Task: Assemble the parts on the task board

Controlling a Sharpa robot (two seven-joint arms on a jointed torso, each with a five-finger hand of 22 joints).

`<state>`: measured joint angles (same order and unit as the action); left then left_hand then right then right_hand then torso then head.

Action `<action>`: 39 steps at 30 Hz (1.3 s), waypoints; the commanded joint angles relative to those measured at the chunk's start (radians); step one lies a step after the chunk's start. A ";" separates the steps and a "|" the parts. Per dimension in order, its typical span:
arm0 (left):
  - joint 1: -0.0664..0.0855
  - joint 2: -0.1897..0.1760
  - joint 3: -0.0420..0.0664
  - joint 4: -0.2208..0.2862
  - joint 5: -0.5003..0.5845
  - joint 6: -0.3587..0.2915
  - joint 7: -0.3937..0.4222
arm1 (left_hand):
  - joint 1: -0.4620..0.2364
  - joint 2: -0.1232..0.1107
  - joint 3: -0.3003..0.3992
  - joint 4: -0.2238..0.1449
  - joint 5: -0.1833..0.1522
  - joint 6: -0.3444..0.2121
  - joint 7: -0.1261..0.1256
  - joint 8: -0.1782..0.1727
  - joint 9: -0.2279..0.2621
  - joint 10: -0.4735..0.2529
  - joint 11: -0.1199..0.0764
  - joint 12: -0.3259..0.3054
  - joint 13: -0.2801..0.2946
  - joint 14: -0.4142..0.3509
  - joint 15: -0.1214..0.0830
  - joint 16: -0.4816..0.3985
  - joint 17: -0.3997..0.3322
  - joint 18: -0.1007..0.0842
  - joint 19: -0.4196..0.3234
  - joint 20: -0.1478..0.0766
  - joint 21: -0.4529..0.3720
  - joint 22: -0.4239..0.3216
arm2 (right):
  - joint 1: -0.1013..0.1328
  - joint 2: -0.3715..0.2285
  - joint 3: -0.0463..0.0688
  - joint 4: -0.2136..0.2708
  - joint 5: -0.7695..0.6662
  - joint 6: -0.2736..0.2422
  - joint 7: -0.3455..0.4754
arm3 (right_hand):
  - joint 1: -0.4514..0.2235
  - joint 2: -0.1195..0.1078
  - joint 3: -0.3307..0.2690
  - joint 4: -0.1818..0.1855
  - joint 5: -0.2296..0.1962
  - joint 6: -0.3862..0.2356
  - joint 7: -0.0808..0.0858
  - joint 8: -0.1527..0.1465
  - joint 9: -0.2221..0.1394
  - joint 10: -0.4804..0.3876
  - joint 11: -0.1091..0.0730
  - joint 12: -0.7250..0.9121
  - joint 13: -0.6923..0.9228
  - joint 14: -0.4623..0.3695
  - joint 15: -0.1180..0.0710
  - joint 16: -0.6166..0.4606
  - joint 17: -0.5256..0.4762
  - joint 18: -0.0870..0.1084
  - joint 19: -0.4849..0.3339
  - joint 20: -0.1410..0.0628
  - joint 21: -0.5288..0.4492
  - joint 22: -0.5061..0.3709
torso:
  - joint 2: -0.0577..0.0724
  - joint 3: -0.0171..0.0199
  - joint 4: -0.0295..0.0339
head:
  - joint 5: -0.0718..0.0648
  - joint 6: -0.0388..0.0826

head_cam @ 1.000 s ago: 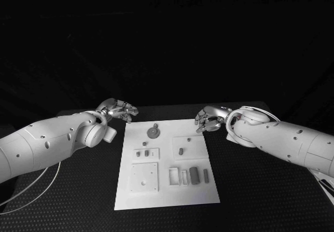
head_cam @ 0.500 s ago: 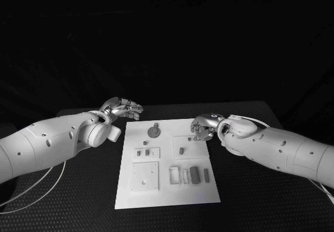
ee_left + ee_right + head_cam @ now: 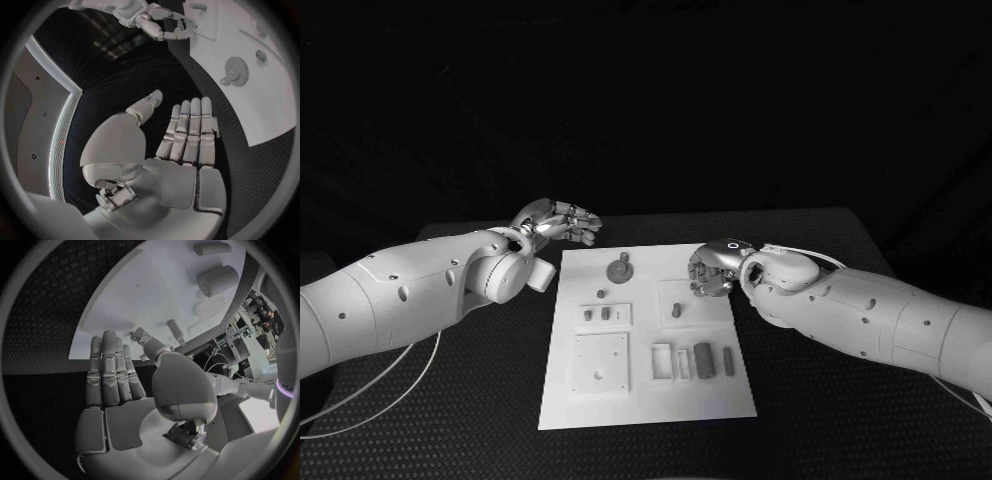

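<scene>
1. Leftmost, left hand [image 3: 560, 224]: silver, jointed, holding nothing, fingers slightly curled and close together, above the black textured table [image 3: 473, 400] just off the board's far left corner.
2. Task board [image 3: 646, 400]: flat white rectangular plate, mid-table. Shallow recesses hold small grey parts: a round gear-like disc [image 3: 619, 270] near the far edge and short pegs; a cylinder [image 3: 702, 361] and a slim bar lie beside the near right slots.
3. Right hand [image 3: 714, 270]: silver, fingers curled and close together, nothing held, over the board's far right edge.
</scene>
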<state>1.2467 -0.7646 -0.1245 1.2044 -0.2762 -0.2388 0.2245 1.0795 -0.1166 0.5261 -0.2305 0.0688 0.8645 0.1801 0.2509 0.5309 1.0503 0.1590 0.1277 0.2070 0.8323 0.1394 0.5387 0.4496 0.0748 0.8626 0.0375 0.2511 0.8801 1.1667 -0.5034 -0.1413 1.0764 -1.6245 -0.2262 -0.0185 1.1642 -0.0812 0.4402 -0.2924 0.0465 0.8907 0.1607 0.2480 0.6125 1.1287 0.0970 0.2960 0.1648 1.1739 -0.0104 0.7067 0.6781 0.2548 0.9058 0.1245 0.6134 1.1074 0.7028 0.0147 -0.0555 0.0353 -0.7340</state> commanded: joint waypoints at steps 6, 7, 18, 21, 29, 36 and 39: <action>0.002 0.006 0.001 0.006 0.009 0.021 0.009 | -0.007 0.007 -0.005 0.002 -0.004 -0.002 0.003 0.006 -0.001 -0.008 0.003 -0.004 -0.005 -0.007 0.003 -0.010 0.002 -0.005 -0.011 0.003 -0.007 0.001 | -0.013 0.017 -0.006 -0.010 -0.029 0.014 -0.002 | 0.009 0.012 0.082 0.004 0.001 0.041 -0.013 0.016 -0.004 0.045 -0.009 -0.018 -0.003 0.006 -0.006 -0.009 0.009 0.007 0.009 0.003 -0.009 0.003 | -0.001 0.0004 -0.0001 | 0.002 -0.003; 0.002 0.006 0.001 0.007 0.009 0.022 0.008 | -0.007 0.007 -0.005 0.002 -0.004 -0.001 0.002 0.007 -0.001 -0.009 0.003 -0.004 -0.006 -0.007 0.004 -0.011 0.002 -0.004 -0.012 0.003 -0.007 0.002 | -0.015 0.020 -0.007 -0.012 -0.032 0.012 -0.002 | 0.006 0.013 0.089 0.004 0.001 0.045 -0.014 0.017 -0.004 0.048 -0.009 -0.020 -0.004 0.006 -0.006 -0.010 0.010 0.007 0.009 0.003 -0.010 0.004 | -0.001 0.0001 0.0003 | 0.002 -0.003; 0.002 0.009 0.001 0.007 0.009 0.021 0.004 | -0.008 0.006 -0.008 0.004 -0.004 -0.001 0.002 0.008 -0.002 -0.013 0.005 -0.005 -0.009 -0.009 0.007 -0.017 0.004 -0.003 -0.016 0.006 -0.007 0.004 | -0.032 0.038 -0.010 -0.025 -0.054 0.020 -0.014 | -0.001 0.025 0.144 0.000 0.001 0.072 -0.025 0.025 -0.007 0.041 0.001 -0.055 -0.013 -0.019 0.004 -0.029 0.017 0.004 -0.017 0.009 -0.020 0.013 | 0.000 0.0018 0.0002 | 0.004 -0.007; 0.002 0.007 0.001 0.008 0.009 0.023 0.002 | -0.009 0.005 -0.009 0.004 -0.005 -0.003 0.003 0.007 -0.002 -0.014 0.006 -0.006 -0.010 -0.009 0.008 -0.018 0.005 -0.002 -0.017 0.007 -0.007 0.005 | -0.033 0.039 -0.014 -0.020 -0.056 0.021 -0.018 | 0.001 0.020 0.150 0.000 0.001 0.077 -0.027 0.026 -0.008 0.023 0.010 -0.072 -0.018 -0.037 0.012 -0.038 0.019 0.000 -0.034 0.012 -0.026 0.016 | -0.001 0.0009 -0.0012 | 0.004 -0.009; 0.002 0.008 0.001 0.008 0.009 0.023 -0.003 | -0.009 0.005 -0.010 0.005 -0.004 -0.006 0.004 0.007 -0.003 -0.016 0.007 -0.006 -0.012 -0.010 0.009 -0.021 0.007 -0.001 -0.019 0.009 -0.007 0.006 | -0.036 0.039 -0.025 -0.011 -0.076 0.030 -0.031 | 0.009 -0.002 0.153 -0.001 0.001 0.056 -0.017 0.011 -0.019 -0.001 0.023 -0.097 -0.026 -0.062 0.025 -0.049 0.024 -0.004 -0.058 0.017 -0.033 0.024 | -0.001 0.0019 -0.0021 | 0.005 -0.011; 0.002 0.007 0.001 0.008 0.009 0.029 -0.012 | -0.011 0.005 -0.012 0.007 -0.004 -0.009 0.005 0.006 -0.005 -0.020 0.008 -0.007 -0.015 -0.011 0.010 -0.024 0.009 0.000 -0.021 0.010 -0.006 0.008 | -0.036 0.035 -0.031 -0.004 -0.114 0.047 -0.046 | 0.028 0.009 0.164 -0.002 0.001 0.077 -0.025 0.020 -0.018 0.014 0.020 -0.095 -0.023 -0.068 0.024 -0.050 0.031 -0.005 -0.067 0.018 -0.035 0.030 | -0.001 0.0015 -0.0018 | 0.004 -0.013; 0.002 0.008 0.001 0.008 0.009 0.029 -0.013 | -0.011 0.005 -0.012 0.008 -0.004 -0.010 0.005 0.005 -0.005 -0.020 0.009 -0.008 -0.015 -0.011 0.010 -0.025 0.009 0.000 -0.022 0.010 -0.006 0.008 | -0.037 0.037 -0.034 -0.004 -0.128 0.053 -0.054 | 0.036 0.010 0.168 -0.002 0.001 0.087 -0.029 0.025 -0.018 0.023 0.016 -0.093 -0.021 -0.064 0.022 -0.048 0.034 -0.003 -0.064 0.018 -0.032 0.033 | -0.001 0.0018 -0.0019 | 0.004 -0.013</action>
<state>1.2468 -0.7587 -0.1240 1.2097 -0.2736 -0.2264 0.2123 1.0761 -0.1132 0.5188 -0.2232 0.0688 0.8610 0.1838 0.2549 0.5275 1.0362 0.1664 0.1235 0.1927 0.8252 0.1465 0.5187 0.4575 0.0614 0.8464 0.0468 0.2474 0.8871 1.1536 -0.4701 -0.1596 1.0742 -1.7140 -0.2663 -0.0573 1.1928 -0.0710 0.6014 -0.2946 0.0465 0.9710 0.1341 0.2698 0.5942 1.1432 0.1151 0.2467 0.1673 1.1139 0.0167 0.6617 0.7116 0.2394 0.8463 0.1408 0.5841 1.1395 0.7019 0.0162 -0.0575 0.0397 -0.7465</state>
